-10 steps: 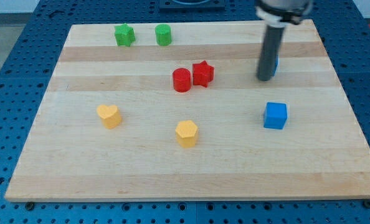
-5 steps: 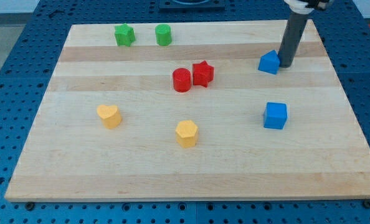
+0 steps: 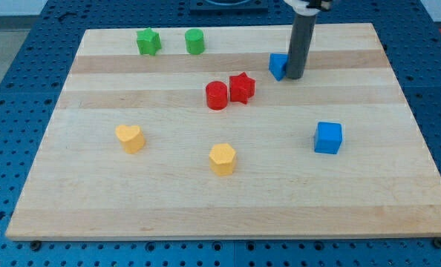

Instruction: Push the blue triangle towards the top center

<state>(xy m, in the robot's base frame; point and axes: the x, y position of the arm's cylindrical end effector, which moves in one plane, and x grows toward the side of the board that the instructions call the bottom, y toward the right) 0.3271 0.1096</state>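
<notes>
Here, my tip [image 3: 294, 77] pressed against the right side of the blue triangle [image 3: 278, 65], no jaws on the rod, triangle right of top centre, red star [image 3: 241, 87] and red cylinder [image 3: 216, 96] lower left, blue cube [image 3: 327, 138] well below.

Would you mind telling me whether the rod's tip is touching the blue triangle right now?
Touching, as far as the camera view shows: my tip sits against the right side of the blue triangle, with no strip of board visible between them.
</notes>
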